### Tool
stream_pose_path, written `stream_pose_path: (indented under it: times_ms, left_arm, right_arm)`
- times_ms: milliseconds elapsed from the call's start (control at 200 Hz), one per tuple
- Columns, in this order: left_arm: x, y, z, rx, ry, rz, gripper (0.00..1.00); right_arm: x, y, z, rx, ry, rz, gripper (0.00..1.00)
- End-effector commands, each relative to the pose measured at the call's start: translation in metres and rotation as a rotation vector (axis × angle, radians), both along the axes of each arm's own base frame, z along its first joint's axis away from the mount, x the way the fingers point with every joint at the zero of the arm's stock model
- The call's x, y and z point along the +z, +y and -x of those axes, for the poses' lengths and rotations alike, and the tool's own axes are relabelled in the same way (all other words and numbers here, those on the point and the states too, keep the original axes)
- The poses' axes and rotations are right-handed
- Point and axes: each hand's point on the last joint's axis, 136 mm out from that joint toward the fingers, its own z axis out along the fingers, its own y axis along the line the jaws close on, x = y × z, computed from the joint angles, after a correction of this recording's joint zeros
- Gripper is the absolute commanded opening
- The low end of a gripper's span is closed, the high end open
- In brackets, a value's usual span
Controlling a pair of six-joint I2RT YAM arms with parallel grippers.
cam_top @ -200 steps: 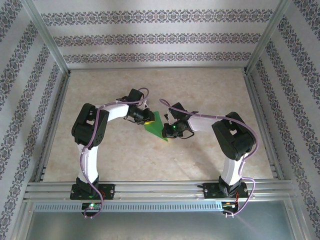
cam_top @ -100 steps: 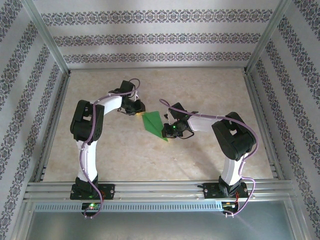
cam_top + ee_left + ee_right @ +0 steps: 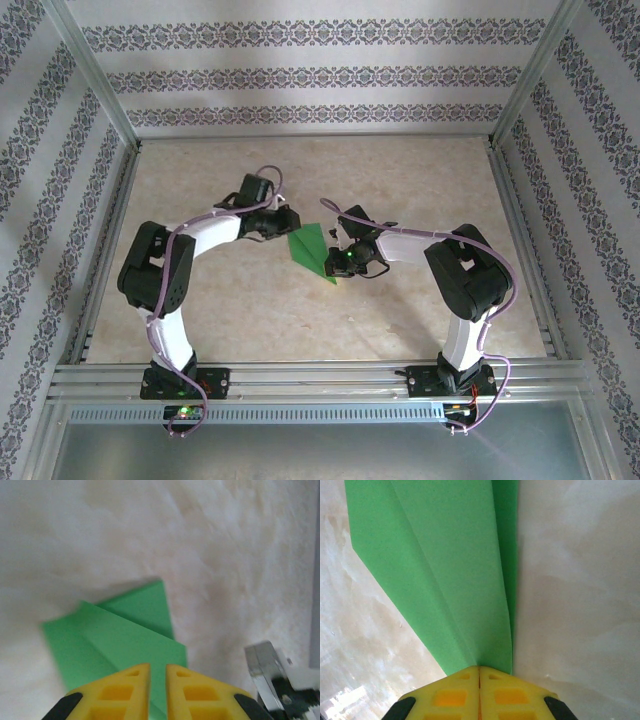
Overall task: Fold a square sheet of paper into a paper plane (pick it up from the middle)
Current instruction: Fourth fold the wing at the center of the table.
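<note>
The green paper, folded into a narrow dart-like paper plane (image 3: 311,250), lies on the table between the two arms. My right gripper (image 3: 336,264) is shut on its pointed near end; in the right wrist view the layered plane (image 3: 450,570) fans out from the closed yellow tips of that gripper (image 3: 479,667). My left gripper (image 3: 287,228) hovers at the plane's wide upper-left end. In the left wrist view its gripper (image 3: 157,666) shows a narrow gap with nothing in it, and the creased plane (image 3: 125,640) lies flat below.
The beige marbled tabletop (image 3: 400,180) is ringed by an aluminium frame (image 3: 520,230) and patterned walls. A metal rail (image 3: 320,378) runs along the near edge by the arm bases. The right arm's wrist (image 3: 280,680) shows at the left wrist view's lower right.
My left arm drew back from the paper, then returned to its upper-left end with the elbow swung lower and left; its jaws narrowed. The right arm and paper stayed put.
</note>
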Motion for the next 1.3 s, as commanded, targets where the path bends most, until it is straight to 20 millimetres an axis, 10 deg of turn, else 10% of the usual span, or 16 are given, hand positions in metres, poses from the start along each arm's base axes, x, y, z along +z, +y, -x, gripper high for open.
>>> stream_pose_path:
  times_ms: [0,305,660,989,1294]
  left_arm:
    - [-0.009,-0.028,0.005,-0.016,0.025,0.085,0.14]
    - [-0.050,-0.038,0.008,-0.023,0.101,0.023,0.11]
    - [-0.083,-0.022,0.024,-0.006,0.189,-0.081,0.09]
    - [-0.098,-0.014,0.032,-0.011,0.240,-0.157,0.09]
    - [-0.110,-0.001,0.041,0.008,0.293,-0.247,0.09]
  right_arm:
    - [-0.042,-0.044,0.053,0.006,0.206,0.199,0.08]
    - [-0.026,-0.030,0.041,0.000,0.175,0.092,0.09]
    - [0.042,0.010,-0.007,0.007,-0.020,-0.125,0.10]
    - [0.022,0.021,-0.036,-0.019,-0.026,-0.059,0.08]
    - [-0.007,0.018,-0.021,-0.001,0.051,-0.004,0.07]
